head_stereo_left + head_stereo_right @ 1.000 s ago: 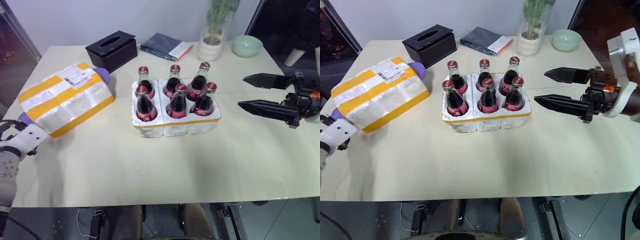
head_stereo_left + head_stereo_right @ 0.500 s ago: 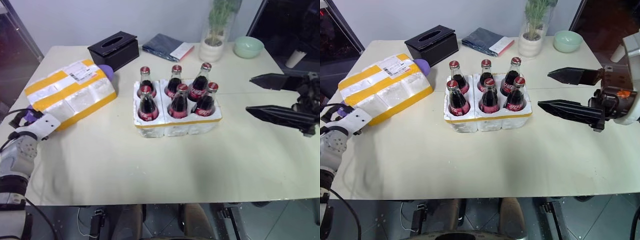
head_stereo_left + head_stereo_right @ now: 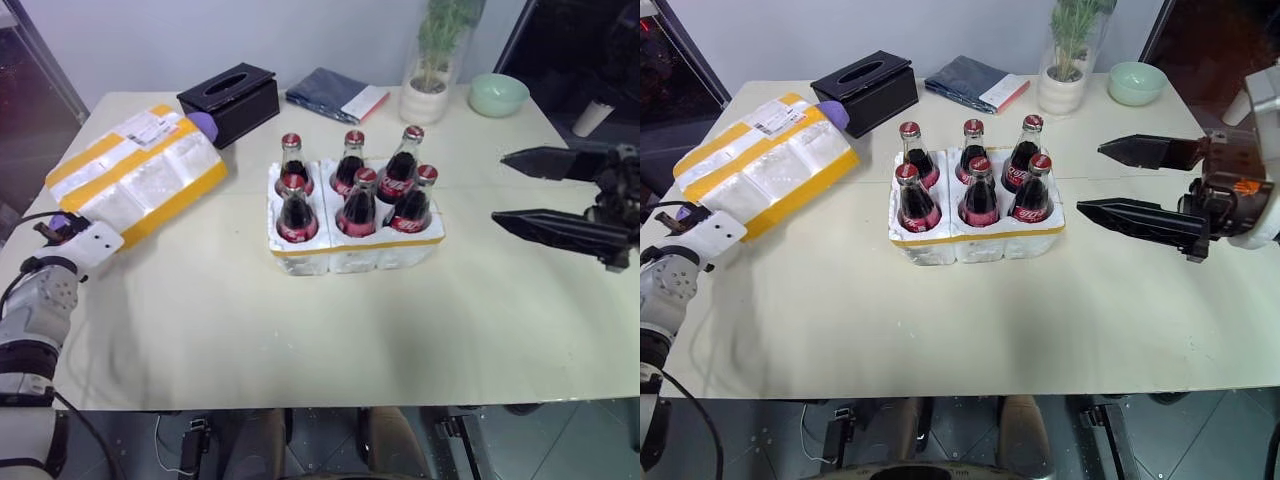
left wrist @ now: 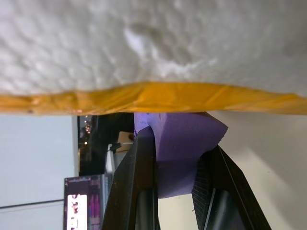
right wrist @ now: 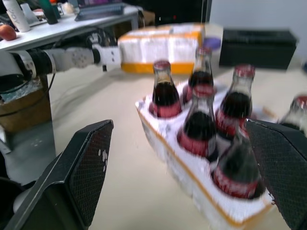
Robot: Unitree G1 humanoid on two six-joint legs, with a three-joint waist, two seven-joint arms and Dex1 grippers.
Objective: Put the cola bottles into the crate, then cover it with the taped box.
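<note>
Six cola bottles (image 3: 358, 205) with red caps stand upright in the wells of the crate (image 3: 350, 256), a white foam tray banded in yellow at the table's middle. The taped box (image 3: 135, 175) lies tilted at the far left, a purple tab (image 3: 203, 123) at its far end. At its near end my left gripper (image 4: 180, 143) is shut on another purple tab (image 4: 178, 136), right under the box's yellow-taped edge. My right gripper (image 3: 500, 187) hovers open to the right of the crate, its fingers (image 5: 79, 172) pointing toward the bottles with nothing between them.
A black tissue box (image 3: 228, 100) stands just behind the taped box. Along the back edge lie a folded blue cloth (image 3: 335, 93), a plant in a glass vase (image 3: 428, 85) and a green bowl (image 3: 497, 93). Bare table stretches in front of the crate.
My left gripper has closed on the purple tab at the box's near end. The taped box has shifted away toward the back of the table. The right gripper has stayed put.
</note>
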